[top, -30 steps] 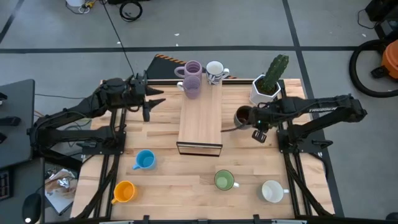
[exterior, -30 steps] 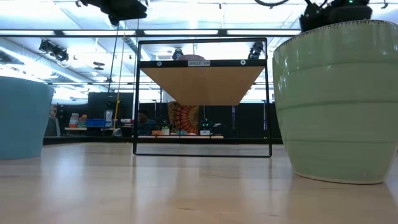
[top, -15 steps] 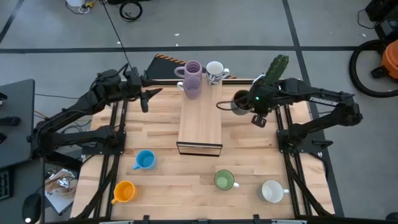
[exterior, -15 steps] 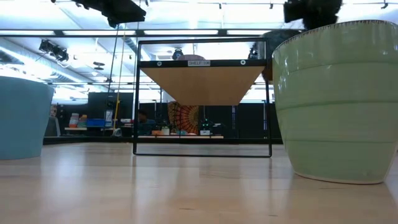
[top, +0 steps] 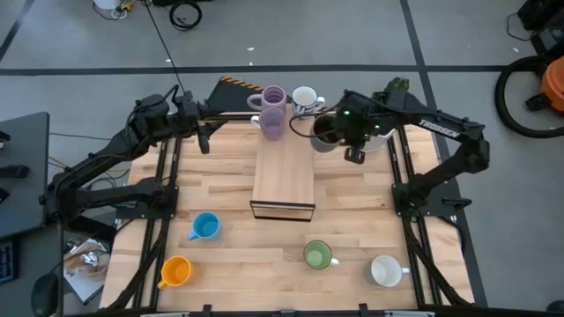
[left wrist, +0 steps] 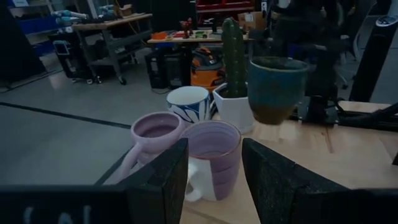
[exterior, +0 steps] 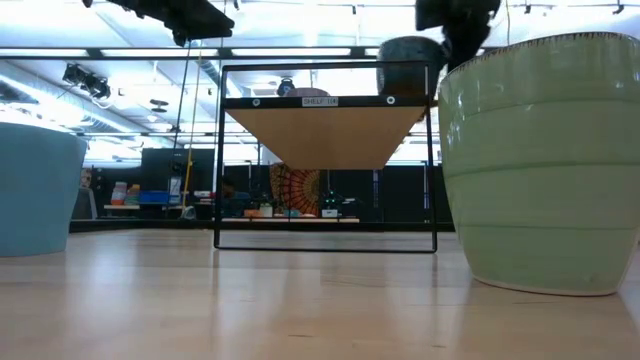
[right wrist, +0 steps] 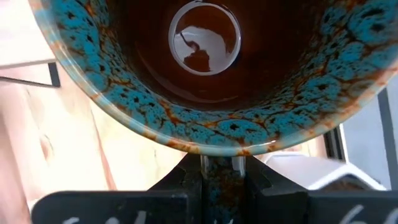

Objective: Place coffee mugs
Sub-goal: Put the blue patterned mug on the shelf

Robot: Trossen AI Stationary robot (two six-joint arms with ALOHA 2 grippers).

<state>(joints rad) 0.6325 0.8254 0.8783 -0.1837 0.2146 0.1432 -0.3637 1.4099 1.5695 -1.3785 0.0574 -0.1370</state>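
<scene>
A dark brown mug with a teal-speckled inside hangs in the air over the far right corner of the wooden shelf. My right gripper is shut on it. Two lilac mugs and a white mug stand on the shelf's far end. My left gripper hovers open by the table's far left and points level at the lilac mugs. Blue, orange, green and white mugs stand on the table's near half. My right gripper pinches the mug's handle between its two shut fingers, just outside the rim. The fingers come steeply from above, on the mug's right side. The mug stays upright, mouth up, lifted clear above the shelf top.
A white planter with a cactus stands at the far right, right behind my right arm. The shelf frame stands mid-table. In the low view the green mug looms close at the right.
My right gripper has risen with the dark mug and carried it toward the table's far left, from the tabletop right of the shelf to above the shelf's far right corner; its wrist has rolled. My left gripper has swung a little toward the far edge.
</scene>
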